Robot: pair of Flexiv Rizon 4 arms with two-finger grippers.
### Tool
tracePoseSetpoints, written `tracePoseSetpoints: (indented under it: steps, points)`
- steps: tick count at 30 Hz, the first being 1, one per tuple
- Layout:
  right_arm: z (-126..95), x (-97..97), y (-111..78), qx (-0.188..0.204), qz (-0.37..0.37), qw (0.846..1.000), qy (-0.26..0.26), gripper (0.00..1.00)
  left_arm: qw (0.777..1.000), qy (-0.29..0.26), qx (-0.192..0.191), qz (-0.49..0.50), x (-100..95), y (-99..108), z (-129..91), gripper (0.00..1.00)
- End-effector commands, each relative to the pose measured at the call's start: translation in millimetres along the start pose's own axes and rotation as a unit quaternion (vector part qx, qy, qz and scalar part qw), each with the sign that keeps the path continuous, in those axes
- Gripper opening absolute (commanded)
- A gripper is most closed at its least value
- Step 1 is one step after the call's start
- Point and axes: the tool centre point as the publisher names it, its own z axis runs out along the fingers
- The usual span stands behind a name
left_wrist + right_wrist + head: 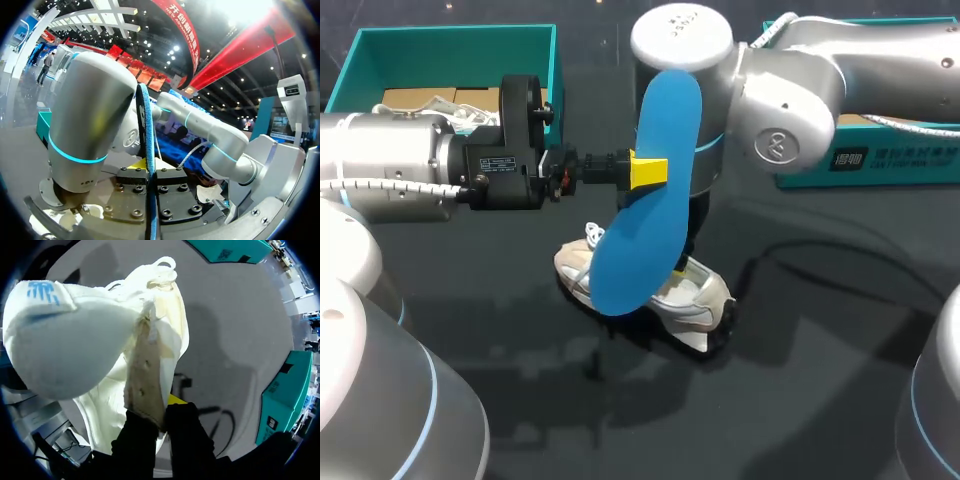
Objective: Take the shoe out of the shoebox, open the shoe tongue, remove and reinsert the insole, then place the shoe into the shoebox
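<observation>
A white shoe [705, 297] stands on the dark table, toe toward my left. Above it, my left gripper [648, 171] is shut on a blue insole [650, 190] that hangs upright in front of the shoe. The left wrist view shows the insole [146, 145] edge-on between the shut fingers [151, 175]. My right arm [790, 90] reaches down behind the insole, which hides its gripper in the head view. In the right wrist view my right gripper [162, 415] is shut on the shoe's eyelet edge [145, 385], beside the raised white tongue [65, 345].
A teal shoebox [360, 60] holding paper stands at the back left. A second teal box [880, 170] sits at the back right, under my right arm. A dark curved shadow lies on the table to the right of the shoe.
</observation>
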Motion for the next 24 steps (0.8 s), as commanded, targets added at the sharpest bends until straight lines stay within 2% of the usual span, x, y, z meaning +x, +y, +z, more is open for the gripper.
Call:
tracePoseSetpoints:
  steps: [1,3,8,13,18,24]
  points:
    - [-1,0.8,0.1,0.0,0.0,1.0,-0.002,0.0,1.0,-0.001,0.002,0.0,0.1,2,1,0.0]
    - [-1,0.8,0.1,0.0,0.0,1.0,-0.002,0.0,1.0,-0.001,0.002,0.0,0.1,2,1,0.0]
    - [-3,3.5,-6.0,-0.026,0.116,0.993,-0.006,0.0,1.0,-0.001,0.002,0.0,0.1,2,1,0.0]
    - [-14,10.2,-16.3,-0.034,0.213,0.976,-0.023,0.0,1.0,-0.001,0.002,0.0,0.1,2,1,0.0]
    - [-20,17.8,-22.0,-0.041,0.269,0.962,-0.034,0.0,1.0,-0.001,0.002,0.0,0.1,2,1,0.0]
    - [-22,23.7,-28.8,-0.046,0.353,0.934,-0.033,0.0,1.0,-0.001,0.002,0.0,0.1,2,1,0.0]
